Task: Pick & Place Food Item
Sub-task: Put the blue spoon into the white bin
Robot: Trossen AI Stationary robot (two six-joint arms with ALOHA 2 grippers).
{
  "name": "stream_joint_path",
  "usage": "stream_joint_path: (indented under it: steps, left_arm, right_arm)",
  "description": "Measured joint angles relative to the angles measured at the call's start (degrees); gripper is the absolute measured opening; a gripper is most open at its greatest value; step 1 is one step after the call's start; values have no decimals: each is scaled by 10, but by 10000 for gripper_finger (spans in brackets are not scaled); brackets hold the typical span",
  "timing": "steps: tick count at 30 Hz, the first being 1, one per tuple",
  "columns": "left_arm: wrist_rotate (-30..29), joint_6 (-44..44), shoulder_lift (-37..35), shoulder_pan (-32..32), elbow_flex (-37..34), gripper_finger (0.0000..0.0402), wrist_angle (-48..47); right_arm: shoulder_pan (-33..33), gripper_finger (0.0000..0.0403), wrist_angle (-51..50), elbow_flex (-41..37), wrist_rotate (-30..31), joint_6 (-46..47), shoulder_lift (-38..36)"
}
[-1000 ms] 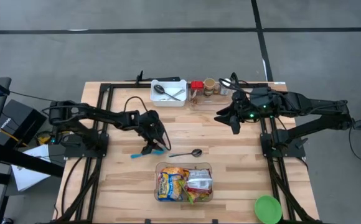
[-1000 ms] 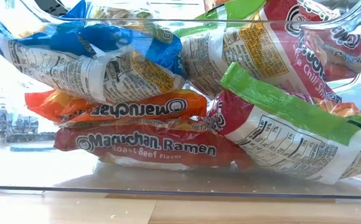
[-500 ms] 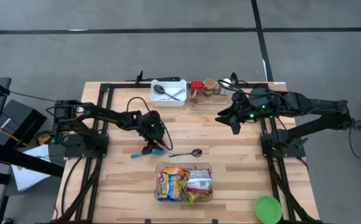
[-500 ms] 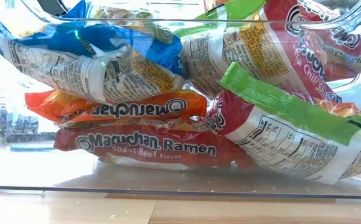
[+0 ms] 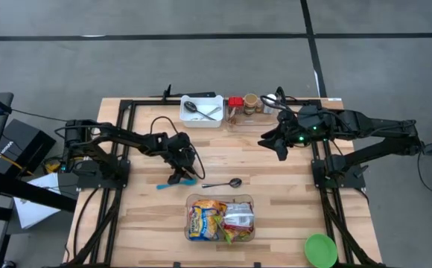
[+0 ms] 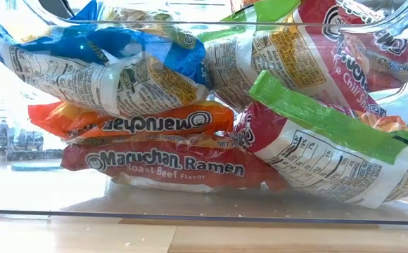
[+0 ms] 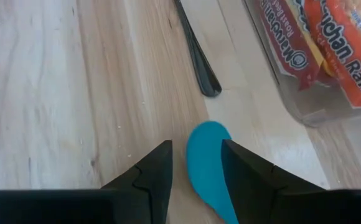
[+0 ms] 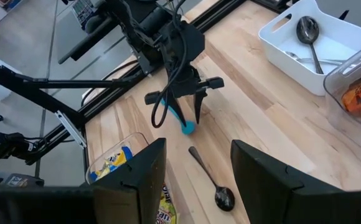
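— Blue spoon (image 7: 206,163) lies flat on my desk (image 7: 56,93), just behind the clear bin (image 5: 220,219) of ramen packets (image 6: 165,163). My left gripper (image 7: 196,171) straddles it, not yet clamped.

— Squeeze how?

— I'd pinch across the wide head, low and centred. Its long axis runs between the fingers, rounded end pointing toward the metal spoon (image 7: 196,53). Farther off, my right gripper (image 8: 193,165) hangs unclenched, holding nothing.

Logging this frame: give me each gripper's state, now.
Left gripper: around the blue spoon; grip cannot be told.
Right gripper: open, empty, above the table.
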Motion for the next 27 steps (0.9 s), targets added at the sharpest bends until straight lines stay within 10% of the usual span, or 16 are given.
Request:
stream_joint_path:
  steps: [27]
  left_arm:
    - [0,-4,45,-20,-1,108,49]
  right_arm:
    - [0,175,-2,0,1,14,0]
